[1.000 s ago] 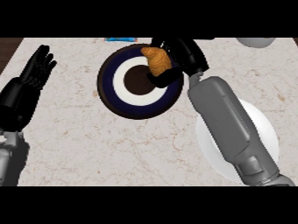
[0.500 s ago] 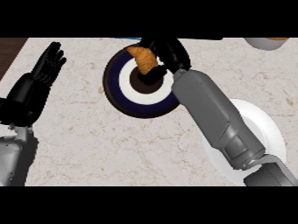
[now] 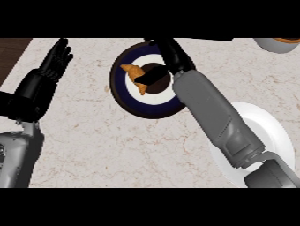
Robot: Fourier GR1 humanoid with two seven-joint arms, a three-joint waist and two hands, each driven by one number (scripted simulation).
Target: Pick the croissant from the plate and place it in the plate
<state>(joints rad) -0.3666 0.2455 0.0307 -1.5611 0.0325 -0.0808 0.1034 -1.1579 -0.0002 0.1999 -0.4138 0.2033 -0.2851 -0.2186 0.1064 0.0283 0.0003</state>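
Observation:
A golden croissant (image 3: 136,76) lies on the left half of a round plate (image 3: 125,95) with a navy rim, a white ring and a brown centre, at the counter's far middle. My right hand (image 3: 170,58) reaches over that plate's right side, fingers stretched toward the far edge, thumb lying across the brown centre right beside the croissant. I cannot see it curled round the pastry. A plain white plate (image 3: 274,132) sits near right, partly under my right forearm. My left hand (image 3: 43,84) rests open at the left, fingers up.
A grey bowl (image 3: 275,44) with something orange inside stands at the far right corner. Dark wood (image 3: 3,55) shows past the counter's left edge. Pale marble counter (image 3: 114,145) spreads between the two arms.
My right hand has stretched farther across the navy plate and its fingers have straightened. The croissant now shows more fully at the hand's left. The left hand stays raised and open.

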